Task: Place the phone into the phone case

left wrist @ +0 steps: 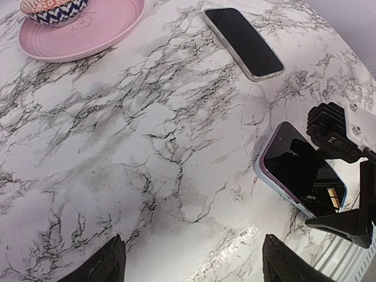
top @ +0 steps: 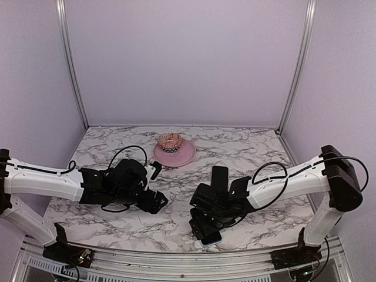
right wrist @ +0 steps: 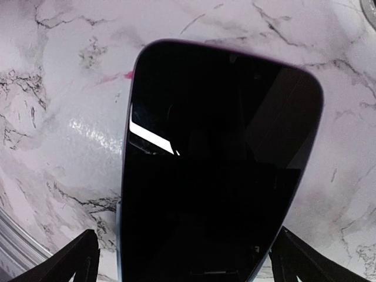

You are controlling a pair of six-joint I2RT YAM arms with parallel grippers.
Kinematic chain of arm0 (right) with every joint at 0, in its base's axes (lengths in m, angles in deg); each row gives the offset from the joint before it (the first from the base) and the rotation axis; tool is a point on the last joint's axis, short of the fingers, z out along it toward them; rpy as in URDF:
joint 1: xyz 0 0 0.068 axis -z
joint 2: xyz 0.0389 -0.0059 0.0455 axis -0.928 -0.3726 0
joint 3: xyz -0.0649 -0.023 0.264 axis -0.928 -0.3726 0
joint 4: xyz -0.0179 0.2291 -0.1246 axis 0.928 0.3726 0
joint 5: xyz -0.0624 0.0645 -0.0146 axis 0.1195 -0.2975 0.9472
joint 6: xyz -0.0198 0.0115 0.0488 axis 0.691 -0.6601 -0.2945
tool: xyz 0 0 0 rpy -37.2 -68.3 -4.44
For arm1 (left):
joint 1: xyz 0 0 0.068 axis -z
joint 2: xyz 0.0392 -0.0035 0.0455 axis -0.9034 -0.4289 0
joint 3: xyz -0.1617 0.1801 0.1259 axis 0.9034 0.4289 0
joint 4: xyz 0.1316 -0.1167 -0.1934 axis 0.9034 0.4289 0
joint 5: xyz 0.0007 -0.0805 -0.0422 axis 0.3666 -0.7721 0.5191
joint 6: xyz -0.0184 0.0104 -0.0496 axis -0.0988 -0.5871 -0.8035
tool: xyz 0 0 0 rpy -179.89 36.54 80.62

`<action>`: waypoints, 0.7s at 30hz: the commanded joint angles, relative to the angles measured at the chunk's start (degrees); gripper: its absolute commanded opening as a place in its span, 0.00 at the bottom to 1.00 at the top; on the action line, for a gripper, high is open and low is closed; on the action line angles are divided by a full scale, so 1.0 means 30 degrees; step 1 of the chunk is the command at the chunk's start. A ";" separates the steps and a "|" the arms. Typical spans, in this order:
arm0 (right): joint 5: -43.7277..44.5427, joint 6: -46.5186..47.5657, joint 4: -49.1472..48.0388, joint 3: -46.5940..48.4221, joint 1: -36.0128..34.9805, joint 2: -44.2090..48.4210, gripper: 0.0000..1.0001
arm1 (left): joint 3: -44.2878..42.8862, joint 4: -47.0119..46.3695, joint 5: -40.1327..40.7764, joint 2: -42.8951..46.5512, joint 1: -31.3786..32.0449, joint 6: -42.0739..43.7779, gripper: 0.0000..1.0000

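Observation:
The phone [right wrist: 217,147] lies flat on the marble table near its front edge, glossy black screen up. A thin pale bluish rim [left wrist: 267,176] frames it, and I cannot tell whether that rim is the phone case. No separate clear shell shows in any view. My right gripper [right wrist: 191,261] hovers over the phone [top: 211,238], open, with one finger on either side of its near end. My left gripper [left wrist: 197,264] is open over bare marble to the left of the phone [left wrist: 294,167], with nothing between its fingers. From above, the left gripper [top: 157,202] and the right gripper [top: 205,226] are close together.
A second dark phone [left wrist: 242,42] lies screen up farther back [top: 219,176]. A pink plate [top: 182,157] holding a small patterned bowl [top: 170,141] stands at the back centre. A metal rail [top: 176,258] edges the table's front, and lilac walls enclose it.

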 commanded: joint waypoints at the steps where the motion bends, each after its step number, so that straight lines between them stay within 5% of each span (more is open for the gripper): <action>1: 0.0350 -0.1102 0.1299 0.1215 -0.0585 -0.0703 0.99 | 0.0595 0.0177 0.1108 0.0540 0.0057 -0.0403 0.82; 13: 0.2073 -0.1117 0.5069 0.2146 -0.1122 -0.2805 0.94 | 0.0457 0.0087 0.0910 0.0238 0.0057 -0.0462 0.83; 21: 0.1798 0.0771 0.3567 0.1687 -0.1107 -0.2219 0.55 | 0.0550 0.0058 0.0914 0.0293 0.0058 -0.0490 0.83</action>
